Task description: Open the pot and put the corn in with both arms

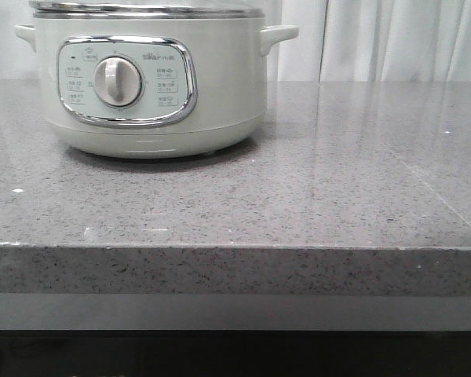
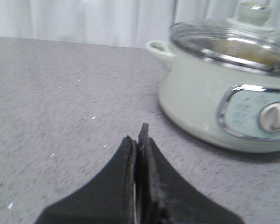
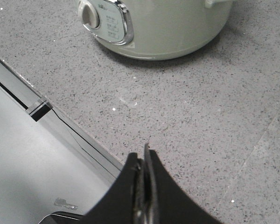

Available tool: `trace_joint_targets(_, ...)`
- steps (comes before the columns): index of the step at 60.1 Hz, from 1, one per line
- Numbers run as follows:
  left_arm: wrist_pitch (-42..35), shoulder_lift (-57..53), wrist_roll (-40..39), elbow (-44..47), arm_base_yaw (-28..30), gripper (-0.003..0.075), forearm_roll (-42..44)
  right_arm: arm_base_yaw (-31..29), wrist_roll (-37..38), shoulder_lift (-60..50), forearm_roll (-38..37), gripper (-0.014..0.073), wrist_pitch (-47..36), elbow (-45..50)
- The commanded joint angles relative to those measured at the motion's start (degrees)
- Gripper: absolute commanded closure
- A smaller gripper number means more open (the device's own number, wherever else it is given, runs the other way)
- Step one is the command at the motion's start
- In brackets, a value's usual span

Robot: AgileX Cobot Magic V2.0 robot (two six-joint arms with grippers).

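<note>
The cream-white pot (image 1: 153,86) stands at the back left of the grey stone counter, its knob (image 1: 118,82) facing me. In the left wrist view the pot (image 2: 200,107) carries a glass lid (image 2: 228,42) with a white knob (image 2: 252,11), and something yellowish shows faintly through the glass. No loose corn is in view. My left gripper (image 2: 139,135) is shut and empty, above the counter beside the pot. My right gripper (image 3: 143,156) is shut and empty near the counter's front edge, with the pot (image 3: 168,28) beyond it. Neither gripper shows in the front view.
The grey speckled counter (image 1: 314,196) ends in a thick front edge (image 1: 235,271). White curtains (image 1: 377,39) hang behind it. In the right wrist view a grey floor (image 3: 23,154) lies below the counter edge.
</note>
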Motion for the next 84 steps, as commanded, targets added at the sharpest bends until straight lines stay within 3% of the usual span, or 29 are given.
trace_joint_targets(1, -9.1, -3.7, -0.1, 4.0, 1.5, 0.0741, -0.7, -0.1, -0.6, 0.0, 0.3, 0.0662, -3.6, -1.3)
trace_joint_targets(17, -19.8, -10.1, -0.1, 14.0, 2.9, 0.0741, -0.7, -0.1, -0.6, 0.0, 0.3, 0.0662, -3.6, -1.3)
trace_joint_targets(69, -18.9, -12.5, -0.1, 13.9, 3.1, 0.0741, -0.7, -0.1, -0.6, -0.3, 0.0, 0.0662, -4.1, -0.7)
trace_joint_targets(76, -18.9, -12.5, -0.1, 13.9, 3.1, 0.0741, -0.7, -4.7, -0.6, -5.7, -2.7, 0.0662, -10.0, 3.9)
trace_joint_targets(84, -18.9, -12.5, -0.1, 13.9, 3.1, 0.0741, -0.7, -14.0, -0.6, -14.7, -1.4, 0.0662, -19.2, 13.4)
